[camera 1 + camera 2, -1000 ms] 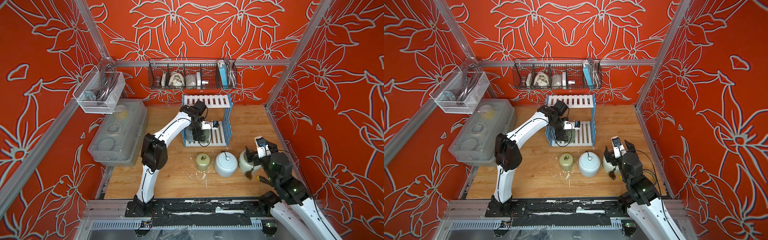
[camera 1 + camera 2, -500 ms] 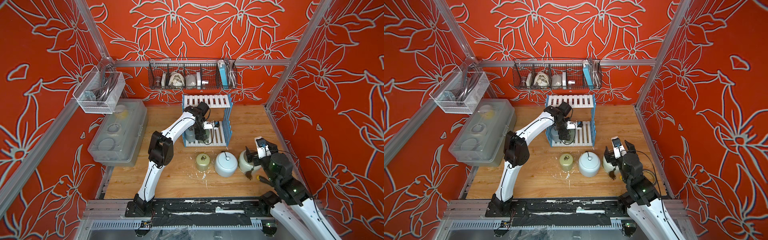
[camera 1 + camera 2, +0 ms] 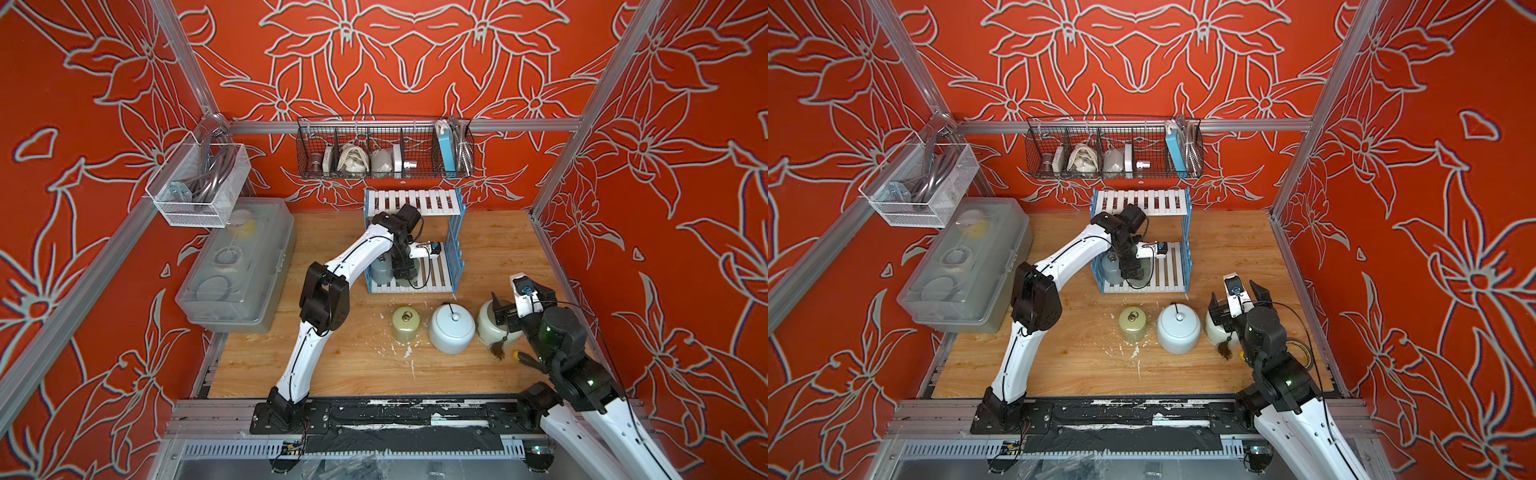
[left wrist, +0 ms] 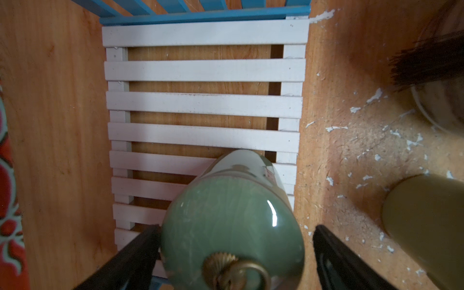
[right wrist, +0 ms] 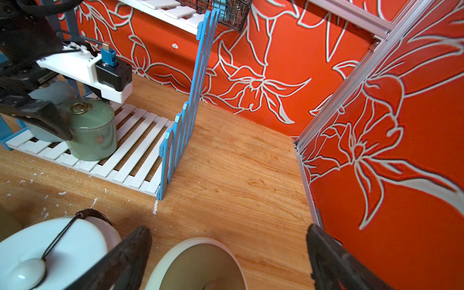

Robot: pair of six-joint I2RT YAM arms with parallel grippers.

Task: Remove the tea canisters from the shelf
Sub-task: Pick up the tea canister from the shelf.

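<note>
Where the L claw (image 4: 237, 229) sits: low over the bottom board of the shelf (image 4: 200, 70), straddling the green canister (image 4: 221, 206).
L claw state: open; one finger (image 4: 140, 248) right against the canister wall, the other w/ a visible gap. Canister not lifted.
Green canister: upright on bottom board near the front edge, ring lid on; also clear in R wrist view (image 5: 93, 135).
Grey-blue canister (image 3: 381, 270): on bottom board too, just beside the green one, partly hidden by L arm.
R claw (image 5: 228, 229): open wide, fingers well apart, hanging over the cream canister (image 5: 198, 263); no contact seen.
Cream canister: on the table (image 3: 490, 249), R end of a row, dark tassel (image 3: 497, 352) trailing at front.
Pale-blue canister (image 3: 451, 328): on table, mid row, knob lid on, just beside cream one; can't tell if touching.
Olive canister (image 3: 406, 324): on table, L end of row, near pale-blue one but apart, ring lid on.
Row vs shelf: all 3 stand in front of shelf, off it.
Tally: 3 canisters off, 2 on bottom board.
</note>
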